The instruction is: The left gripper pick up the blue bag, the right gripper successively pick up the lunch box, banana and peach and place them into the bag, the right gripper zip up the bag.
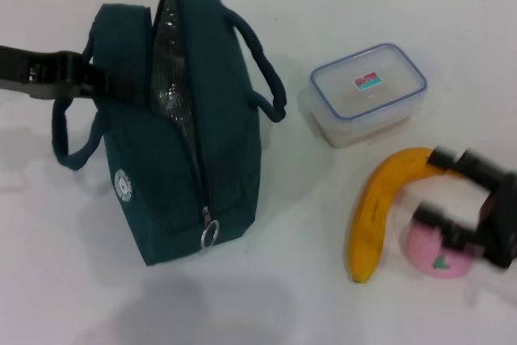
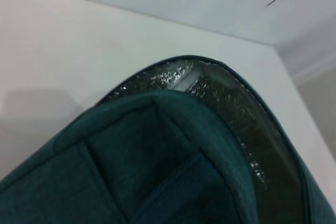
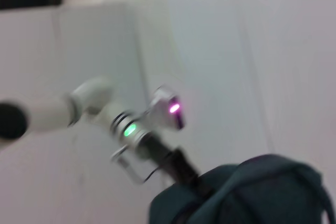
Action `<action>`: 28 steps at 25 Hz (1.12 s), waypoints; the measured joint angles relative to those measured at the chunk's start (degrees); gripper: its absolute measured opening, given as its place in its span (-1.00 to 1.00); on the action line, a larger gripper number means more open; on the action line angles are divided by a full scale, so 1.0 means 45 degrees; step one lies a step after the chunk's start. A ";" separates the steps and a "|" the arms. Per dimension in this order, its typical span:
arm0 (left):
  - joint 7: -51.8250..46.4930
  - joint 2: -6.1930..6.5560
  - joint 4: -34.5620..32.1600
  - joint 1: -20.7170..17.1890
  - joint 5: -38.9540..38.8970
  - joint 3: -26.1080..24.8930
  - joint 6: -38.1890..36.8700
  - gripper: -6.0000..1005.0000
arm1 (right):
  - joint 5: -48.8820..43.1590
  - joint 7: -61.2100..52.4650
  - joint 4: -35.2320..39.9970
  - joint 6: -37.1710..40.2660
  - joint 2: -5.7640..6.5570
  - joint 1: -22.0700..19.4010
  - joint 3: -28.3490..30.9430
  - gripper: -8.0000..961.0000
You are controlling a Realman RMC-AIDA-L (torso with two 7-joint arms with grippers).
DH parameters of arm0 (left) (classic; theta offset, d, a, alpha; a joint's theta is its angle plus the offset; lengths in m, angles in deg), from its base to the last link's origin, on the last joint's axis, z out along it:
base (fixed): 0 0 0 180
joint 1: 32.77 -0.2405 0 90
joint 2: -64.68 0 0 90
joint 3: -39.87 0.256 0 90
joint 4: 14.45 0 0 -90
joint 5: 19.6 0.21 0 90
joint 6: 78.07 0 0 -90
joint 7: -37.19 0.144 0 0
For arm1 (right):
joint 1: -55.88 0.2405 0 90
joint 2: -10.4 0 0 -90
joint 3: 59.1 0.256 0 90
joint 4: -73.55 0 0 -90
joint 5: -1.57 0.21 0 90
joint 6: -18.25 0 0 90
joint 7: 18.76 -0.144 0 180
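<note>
Head view: the blue bag [image 1: 182, 119] stands on the white desk [image 1: 73, 280] in the left half of the frame, a soft teal fabric block with its long axis running from upper centre toward lower centre. Its top is unzipped, showing crinkled silver foil lining [image 1: 170, 70], and the metal ring zip pull [image 1: 209, 236] hangs at the near end. A round white logo [image 1: 123, 185] sits on its left face. The left gripper [image 1: 101, 78] reaches in from the left edge, its jaws closed on the bag's upper left side by the loop handle [image 1: 69, 131]. The lunch box [image 1: 369, 93], clear rounded plastic with a blue-rimmed lid, lies upper right, apart from the bag. Below it the curved banana [image 1: 373, 212] runs from upper right down to lower left, touching or just beside the round pink peach [image 1: 440, 252]. The right gripper [image 1: 452, 191] comes in from the right edge, jaws open, one finger over the banana's upper end, the other over the peach. Bare desk lies along the bottom of the frame.

Left wrist view: the bag's teal fabric edge fills the lower frame, foil lining [image 2: 236, 114] arching behind it, the white desk beyond.

Right wrist view: the left arm [image 3: 131, 124], white with green and magenta lights, meets the bag [image 3: 252, 192] at the lower right.
</note>
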State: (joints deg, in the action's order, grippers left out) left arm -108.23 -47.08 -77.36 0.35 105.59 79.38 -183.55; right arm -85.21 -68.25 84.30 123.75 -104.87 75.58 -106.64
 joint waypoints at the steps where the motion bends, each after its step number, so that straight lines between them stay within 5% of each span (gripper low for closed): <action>1: 0.0008 0.0008 0.0014 -0.0004 -0.0140 -0.0001 -0.0001 -0.92 | 0.0000 0.0000 0.0000 0.0000 0.0000 0.0000 0.0000 0.73; 13: 0.0060 0.0022 0.0085 -0.0076 -0.1248 -0.0012 0.0015 -0.92 | 0.4138 -0.9079 -0.0074 -0.3700 0.0042 0.0143 -0.0002 0.72; 28: 0.0379 -0.0002 0.0175 0.0365 -0.1471 -0.0020 0.0081 -0.92 | 0.5019 -1.0324 -0.1400 -0.8560 -0.0146 0.2632 -0.0001 0.71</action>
State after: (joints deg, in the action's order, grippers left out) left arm -106.53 -47.09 -76.57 1.99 98.97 79.29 -183.18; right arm -62.62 -114.71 78.00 85.24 -105.53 87.43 -106.65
